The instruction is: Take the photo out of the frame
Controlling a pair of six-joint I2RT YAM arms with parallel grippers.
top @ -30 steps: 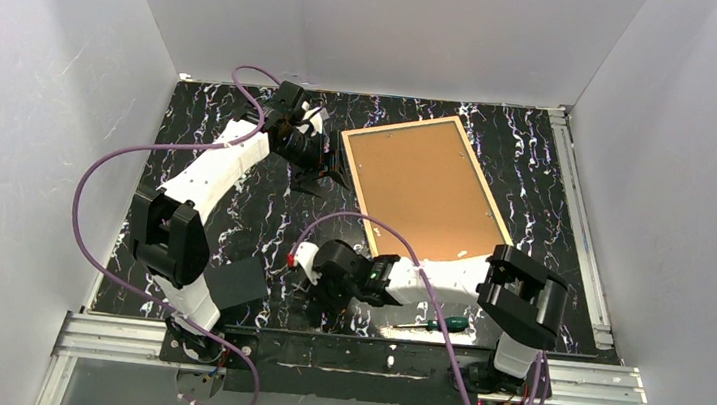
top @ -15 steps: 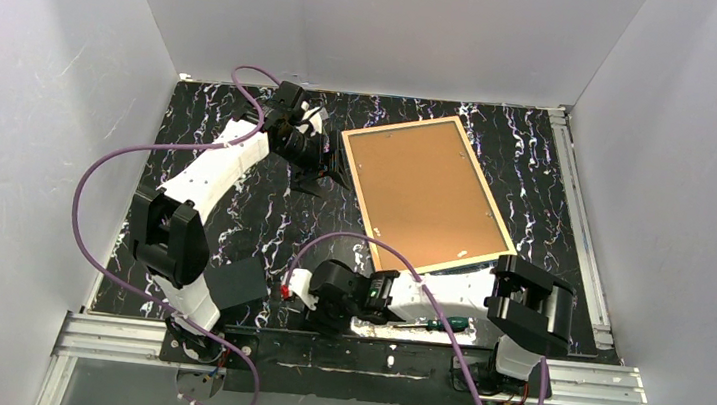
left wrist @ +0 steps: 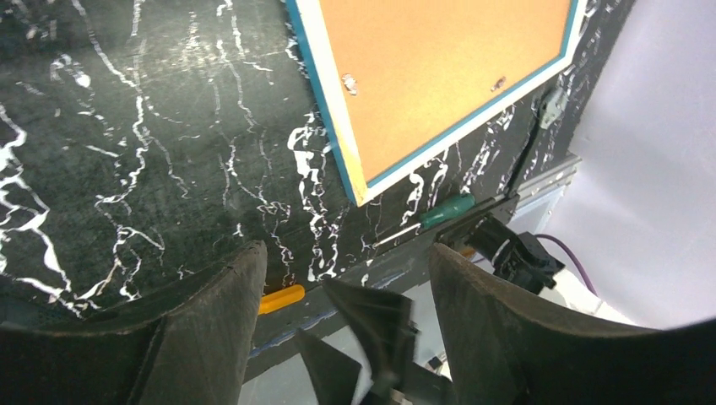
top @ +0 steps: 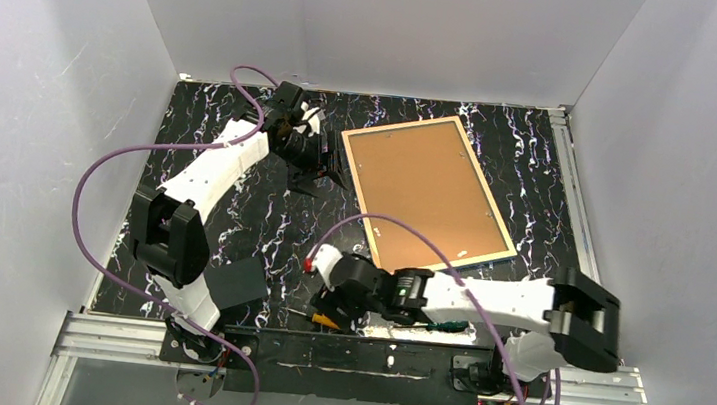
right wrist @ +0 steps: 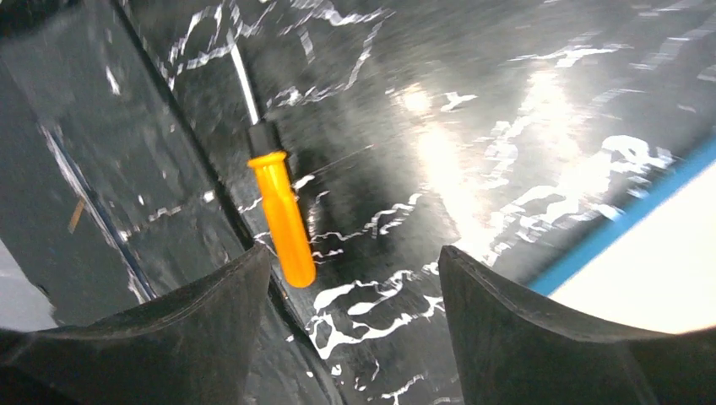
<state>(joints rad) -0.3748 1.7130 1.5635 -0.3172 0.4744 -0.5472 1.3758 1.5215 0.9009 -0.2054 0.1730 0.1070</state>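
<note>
- Lying face down on the tabletop (top: 262, 223), the frame (left wrist: 338, 118) hides the photo.
- We find both hands spread and empty: left hand (top: 330, 167) at its far corner, right hand (right wrist: 355, 257) facing a screwdriver (right wrist: 283, 219).

frame (top: 445, 260) is laid flat, face down on the table (top: 262, 223), right of centre toward the far side, skewed so the long sides run far-left to near-right. Light wood back is turned up; bright-blue edge is seen along its sides (left wrist: 339, 126). Brown backing board (top: 426, 192) is seated inside, with two small metal tabs (left wrist: 349, 82) near the near short side. photo can't be seen.
</note>
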